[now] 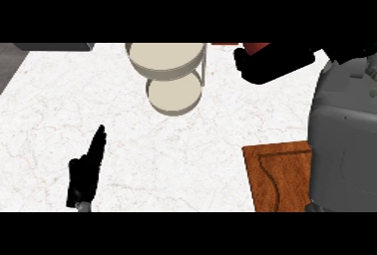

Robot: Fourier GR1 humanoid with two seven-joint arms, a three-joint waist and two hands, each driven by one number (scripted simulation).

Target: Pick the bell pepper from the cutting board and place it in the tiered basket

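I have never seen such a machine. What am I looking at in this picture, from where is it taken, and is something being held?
This is a humanoid robot at a kitchen counter, seen from its own head, looking steeply down. On the white marble stand a cream tiered basket and a wooden cutting board. The left robot hand rests open at the lower left, fingers straight. The right robot hand, on the grey forearm, shows to the right of the basket and curls round something red, most likely the bell pepper.

White marbled counter, with a dark grey object at its far-left corner.
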